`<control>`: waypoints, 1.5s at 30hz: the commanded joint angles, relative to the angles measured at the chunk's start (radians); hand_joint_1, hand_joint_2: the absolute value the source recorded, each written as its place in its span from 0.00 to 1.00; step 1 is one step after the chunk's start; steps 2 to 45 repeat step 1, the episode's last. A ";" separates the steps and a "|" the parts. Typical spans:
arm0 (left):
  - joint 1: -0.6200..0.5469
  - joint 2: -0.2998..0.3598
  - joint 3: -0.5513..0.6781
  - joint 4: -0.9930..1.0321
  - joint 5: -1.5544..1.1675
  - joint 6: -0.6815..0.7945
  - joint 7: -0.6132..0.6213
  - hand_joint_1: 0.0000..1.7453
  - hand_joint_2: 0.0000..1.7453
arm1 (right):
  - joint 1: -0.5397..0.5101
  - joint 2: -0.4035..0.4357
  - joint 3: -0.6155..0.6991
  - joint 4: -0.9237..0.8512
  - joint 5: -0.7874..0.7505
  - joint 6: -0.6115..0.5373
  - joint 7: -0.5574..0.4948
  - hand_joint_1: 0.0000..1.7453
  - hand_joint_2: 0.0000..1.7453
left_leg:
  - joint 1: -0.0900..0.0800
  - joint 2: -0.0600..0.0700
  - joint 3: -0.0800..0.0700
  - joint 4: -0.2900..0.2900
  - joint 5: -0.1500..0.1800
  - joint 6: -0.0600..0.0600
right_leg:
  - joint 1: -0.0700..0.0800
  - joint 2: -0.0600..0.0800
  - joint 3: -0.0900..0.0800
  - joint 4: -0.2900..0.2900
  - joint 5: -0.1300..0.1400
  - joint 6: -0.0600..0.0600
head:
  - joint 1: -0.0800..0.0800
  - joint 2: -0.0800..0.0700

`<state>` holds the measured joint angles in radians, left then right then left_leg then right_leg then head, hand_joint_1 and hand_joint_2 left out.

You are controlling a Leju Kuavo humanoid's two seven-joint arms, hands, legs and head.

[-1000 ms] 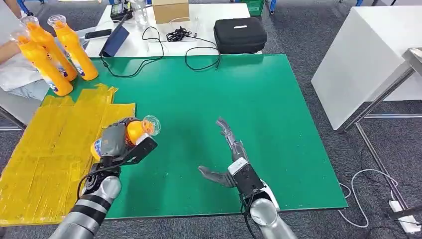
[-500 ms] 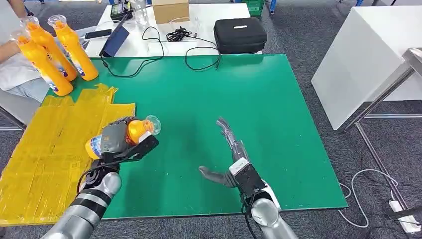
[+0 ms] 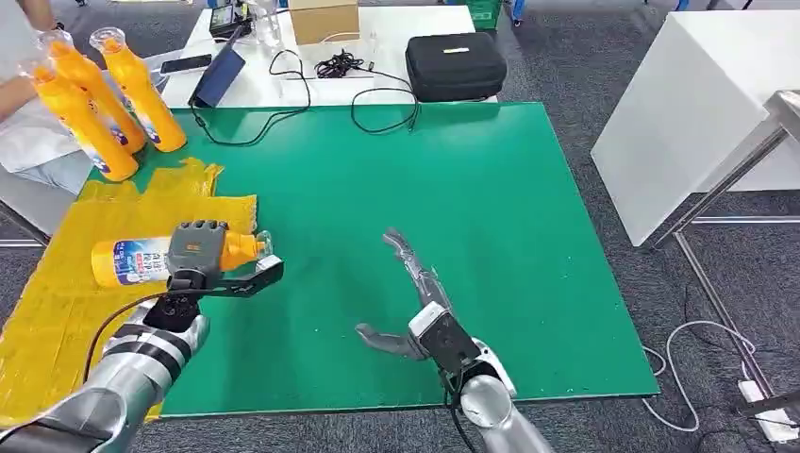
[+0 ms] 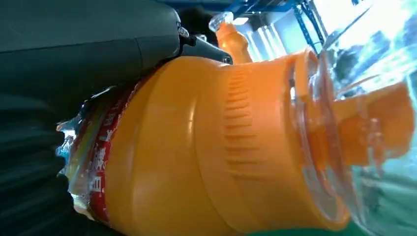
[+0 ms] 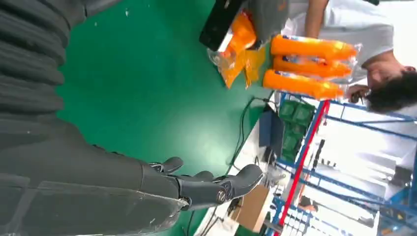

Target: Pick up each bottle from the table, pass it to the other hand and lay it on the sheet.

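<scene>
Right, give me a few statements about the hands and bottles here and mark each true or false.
1. The left hand holds a bottle over the yellow sheet. True.
2. The right hand holds a bottle. False: it is empty, fingers spread above the green table.
3. Three bottles stand upright at the table's far left corner. True.
4. The held bottle stands upright. False: it lies roughly level.
5. A black case sits on the green table. False: it sits on the white table behind.

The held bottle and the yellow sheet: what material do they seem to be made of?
The bottle in the left hand looks like glossy orange plastic: it shows bright highlights and moulded ribs, and it has a clear, see-through cap and a printed film label. The yellow sheet looks like thin plastic film or taped strips, being wrinkled and slightly shiny; which of these, I cannot tell.
</scene>
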<state>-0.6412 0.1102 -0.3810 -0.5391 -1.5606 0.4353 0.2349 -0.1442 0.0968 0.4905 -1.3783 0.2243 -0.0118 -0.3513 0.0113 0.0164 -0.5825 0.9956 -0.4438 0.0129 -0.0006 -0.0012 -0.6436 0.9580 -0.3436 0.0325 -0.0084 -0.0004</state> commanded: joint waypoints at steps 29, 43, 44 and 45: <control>-0.107 0.036 -0.093 0.158 -0.004 -0.046 0.020 1.00 1.00 | -0.047 0.009 0.045 0.106 -0.002 0.002 0.001 0.00 1.00 | 0.001 0.001 0.002 0.000 -0.001 0.000 | 0.000 0.001 0.002 0.000 -0.001 0.000 | 0.000 0.000; -0.107 0.036 -0.093 0.158 -0.004 -0.046 0.020 1.00 1.00 | -0.047 0.009 0.045 0.106 -0.002 0.002 0.001 0.00 1.00 | 0.001 0.001 0.002 0.000 -0.001 0.000 | 0.000 0.001 0.002 0.000 -0.001 0.000 | 0.000 0.000; -0.107 0.036 -0.093 0.158 -0.004 -0.046 0.020 1.00 1.00 | -0.047 0.009 0.045 0.106 -0.002 0.002 0.001 0.00 1.00 | 0.001 0.001 0.002 0.000 -0.001 0.000 | 0.000 0.001 0.002 0.000 -0.001 0.000 | 0.000 0.000; -0.107 0.036 -0.093 0.158 -0.004 -0.046 0.020 1.00 1.00 | -0.047 0.009 0.045 0.106 -0.002 0.002 0.001 0.00 1.00 | 0.001 0.001 0.002 0.000 -0.001 0.000 | 0.000 0.001 0.002 0.000 -0.001 0.000 | 0.000 0.000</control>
